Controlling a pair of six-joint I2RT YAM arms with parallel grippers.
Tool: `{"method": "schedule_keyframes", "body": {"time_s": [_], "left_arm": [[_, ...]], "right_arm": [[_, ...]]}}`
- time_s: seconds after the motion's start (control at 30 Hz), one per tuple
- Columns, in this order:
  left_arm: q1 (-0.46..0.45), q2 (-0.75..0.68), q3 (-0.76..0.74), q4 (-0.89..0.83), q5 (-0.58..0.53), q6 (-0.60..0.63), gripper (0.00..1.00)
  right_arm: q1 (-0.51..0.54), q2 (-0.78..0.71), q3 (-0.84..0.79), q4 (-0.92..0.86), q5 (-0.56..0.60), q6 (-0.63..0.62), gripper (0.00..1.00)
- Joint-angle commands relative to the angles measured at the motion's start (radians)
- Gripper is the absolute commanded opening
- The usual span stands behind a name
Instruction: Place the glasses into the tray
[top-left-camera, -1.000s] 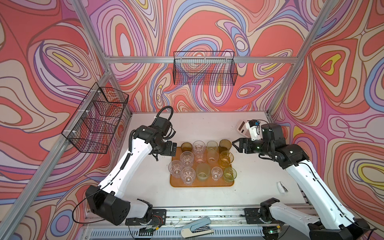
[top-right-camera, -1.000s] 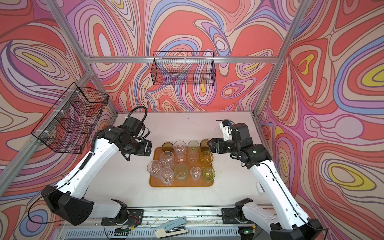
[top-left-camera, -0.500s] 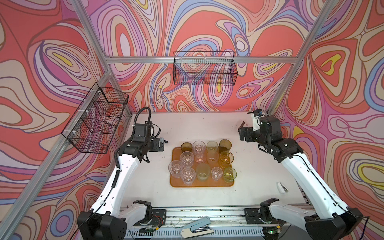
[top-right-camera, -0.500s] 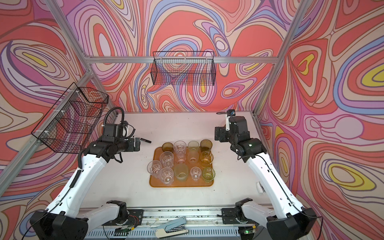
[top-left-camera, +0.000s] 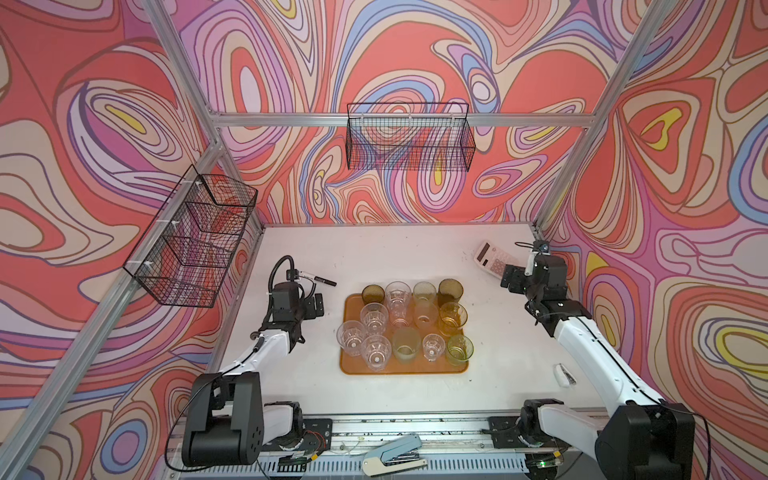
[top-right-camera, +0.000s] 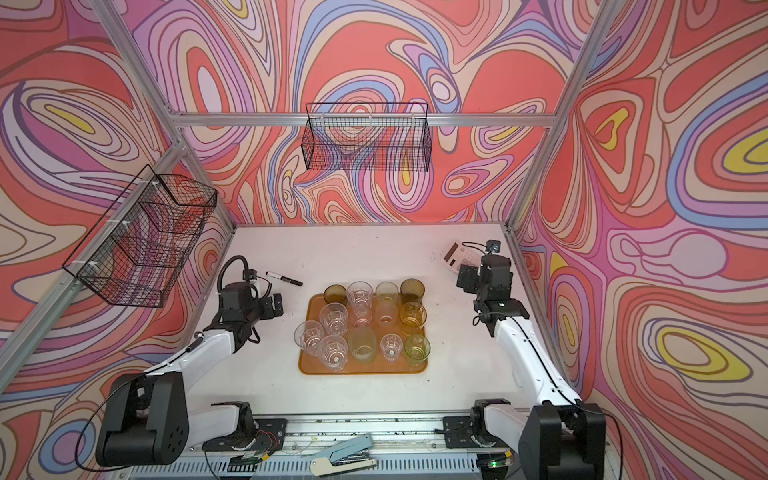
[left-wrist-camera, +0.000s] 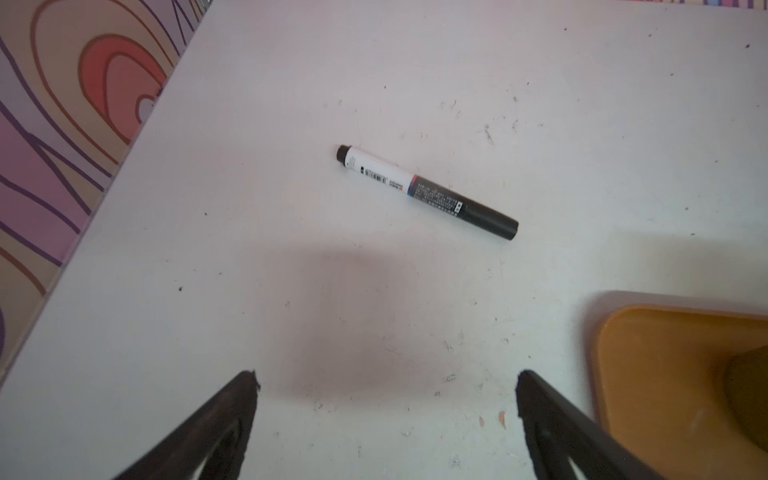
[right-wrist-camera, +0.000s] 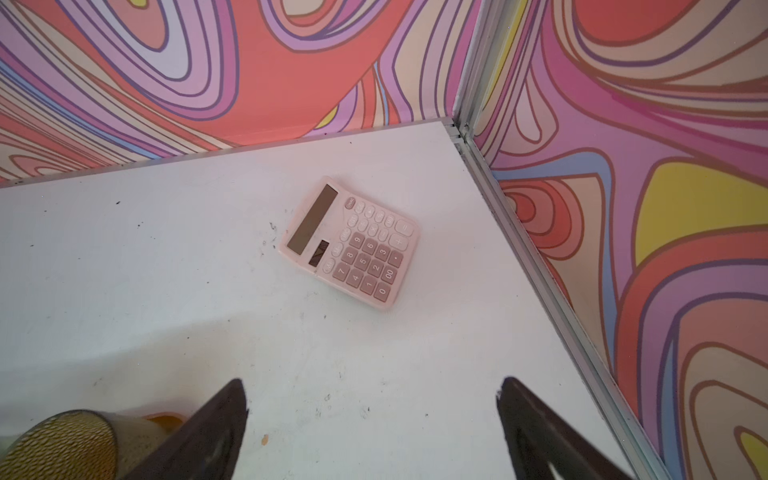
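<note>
Glasses (top-left-camera: 399, 316): approx. a dozen small see-through tumblers, all upright, packed in rows inside the flat orange-brown rectangular tray (top-left-camera: 415, 369) w/ rounded corners & low rim, mid surface (top-left-camera: 374, 249). Back row was olive-brown, clear, pale green, olive-brown. Amber one sat at right, bright green at front-right corner, clear faceted ones on left, and a frosted pale green one front-centre. Left arm's jaws were spread, nothing in them, over bare surface left of tray, near a black-and-white marker pen (left-wrist-camera: 428, 191). Right arm's jaws were spread too, empty, near a pink calculator (right-wrist-camera: 349, 243) in far right corner.
</note>
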Motion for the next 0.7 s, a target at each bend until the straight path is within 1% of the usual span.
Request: {"method": "schedule_keyframes", "body": {"time_s": [0.0,0.03,0.1,0.17,0.2,0.3,0.43,0.47,0.5,0.53,0.57,0.6,0.63,0.67], "left_arm": [[0.008,0.056,-0.039,0.285,0.004,0.000,1.00],[0.009,0.077,-0.048,0.342,0.007,-0.001,1.00],[0.008,0.086,-0.044,0.362,0.001,0.005,1.00],[0.009,0.105,-0.092,0.492,-0.030,0.002,1.00],[0.008,0.116,-0.112,0.540,-0.041,-0.005,1.00],[0.008,0.162,-0.170,0.696,-0.020,-0.001,1.00],[0.007,0.244,-0.195,0.826,-0.028,-0.004,1.00],[0.006,0.246,-0.181,0.792,-0.020,-0.002,0.98],[0.006,0.229,-0.153,0.704,-0.015,-0.002,1.00],[0.002,0.222,-0.128,0.652,-0.017,0.001,1.00],[-0.007,0.243,-0.128,0.689,-0.038,0.009,1.00],[-0.013,0.252,-0.133,0.710,-0.049,0.014,1.00],[-0.015,0.238,-0.125,0.668,-0.053,0.012,1.00],[-0.017,0.230,-0.119,0.648,-0.052,0.011,1.00]], "right_arm": [[-0.010,0.037,-0.058,0.192,0.013,-0.041,0.98],[-0.011,0.043,-0.088,0.244,0.030,-0.046,0.98],[-0.012,0.047,-0.161,0.381,0.041,-0.057,0.98],[-0.012,0.065,-0.227,0.516,0.025,-0.059,0.98],[-0.011,0.082,-0.243,0.555,0.014,-0.056,0.98],[-0.012,0.142,-0.274,0.636,-0.019,-0.054,0.98],[-0.012,0.208,-0.374,0.854,-0.055,-0.055,0.98],[-0.011,0.233,-0.400,0.927,-0.060,-0.056,0.98],[-0.012,0.261,-0.420,0.991,-0.059,-0.054,0.98],[-0.012,0.298,-0.439,1.065,-0.060,-0.053,0.98],[-0.012,0.339,-0.452,1.130,-0.069,-0.050,0.98],[-0.012,0.360,-0.447,1.154,-0.073,-0.040,0.98],[-0.011,0.368,-0.435,1.136,-0.101,-0.038,0.98],[-0.011,0.400,-0.428,1.173,-0.124,-0.039,0.98]]}}
